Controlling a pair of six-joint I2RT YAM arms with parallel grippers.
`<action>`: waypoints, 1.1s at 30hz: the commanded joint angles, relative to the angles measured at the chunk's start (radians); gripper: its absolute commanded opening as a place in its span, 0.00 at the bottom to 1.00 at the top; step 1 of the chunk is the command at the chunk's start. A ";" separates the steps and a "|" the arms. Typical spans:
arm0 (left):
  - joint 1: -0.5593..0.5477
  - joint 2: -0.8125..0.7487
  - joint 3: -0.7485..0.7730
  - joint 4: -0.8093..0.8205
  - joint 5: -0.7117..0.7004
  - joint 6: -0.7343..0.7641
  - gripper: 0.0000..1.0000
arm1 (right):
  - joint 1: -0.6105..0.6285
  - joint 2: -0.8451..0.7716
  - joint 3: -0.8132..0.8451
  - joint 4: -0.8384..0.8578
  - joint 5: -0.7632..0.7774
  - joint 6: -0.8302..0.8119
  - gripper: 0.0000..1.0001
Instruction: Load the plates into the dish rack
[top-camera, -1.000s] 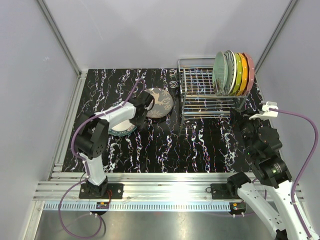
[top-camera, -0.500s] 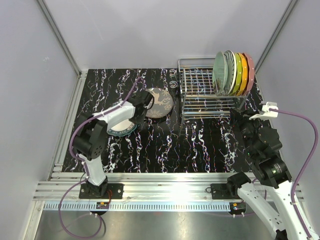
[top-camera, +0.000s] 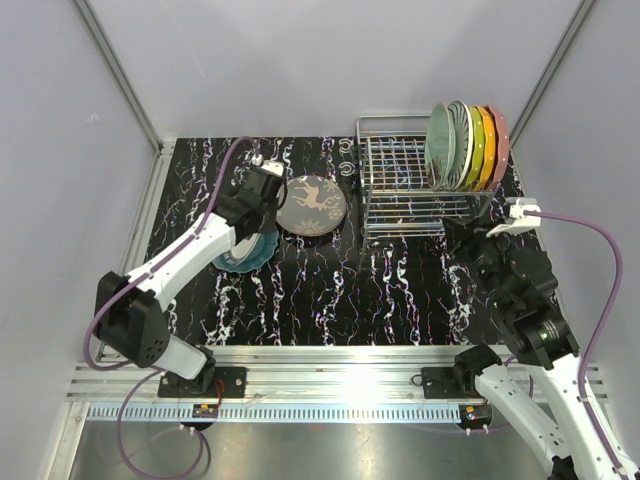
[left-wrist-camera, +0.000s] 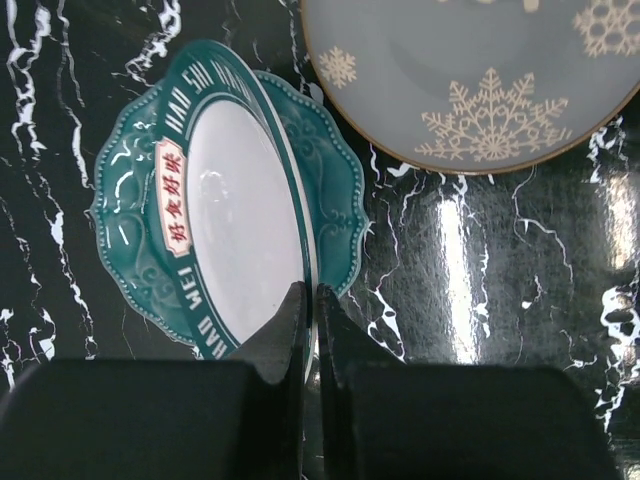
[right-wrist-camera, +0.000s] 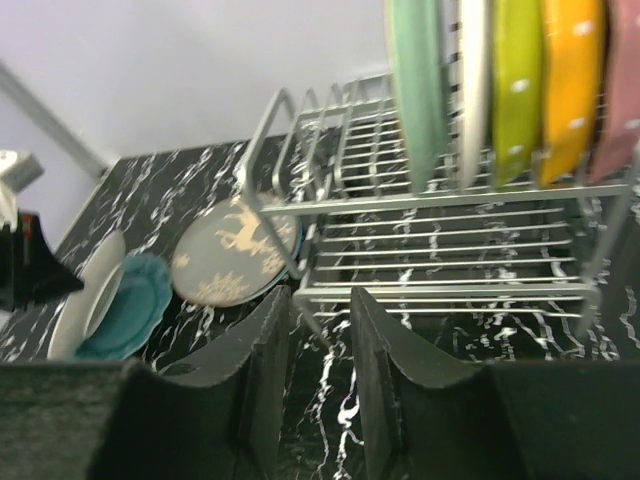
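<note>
Plates (top-camera: 468, 145) (five of them) stand upright at the right end of the rack (top-camera: 400, 195). The left gripper (left-wrist-camera: 308, 300) pinches the rim of a tilted white, teal-bordered plate (left-wrist-camera: 235, 215) above a teal plate (left-wrist-camera: 340, 190), beside a grey plate (left-wrist-camera: 470, 80). The right gripper (right-wrist-camera: 320, 310) hovers before the rack, narrowly parted, empty.

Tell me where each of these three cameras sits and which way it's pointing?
Top view: fixed above and behind the arms, looking down on the table; both arms show, left gripper and right gripper included.
Left wrist view: rides the left arm, looking down its shut fingers at the teal-rimmed plate whose edge they pinch.
Right wrist view: rides the right arm, looking past its open fingers toward the dish rack.
Shared: all three show the grey plate.
</note>
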 joint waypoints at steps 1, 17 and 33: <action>0.004 -0.084 -0.030 0.070 -0.066 -0.033 0.00 | -0.002 0.027 0.000 0.056 -0.142 -0.023 0.39; 0.006 -0.354 -0.134 0.198 -0.109 -0.076 0.00 | 0.044 0.138 -0.059 0.239 -0.417 0.096 0.37; 0.012 -0.497 -0.206 0.284 -0.091 -0.113 0.00 | 0.633 0.728 0.111 0.534 0.079 0.026 0.51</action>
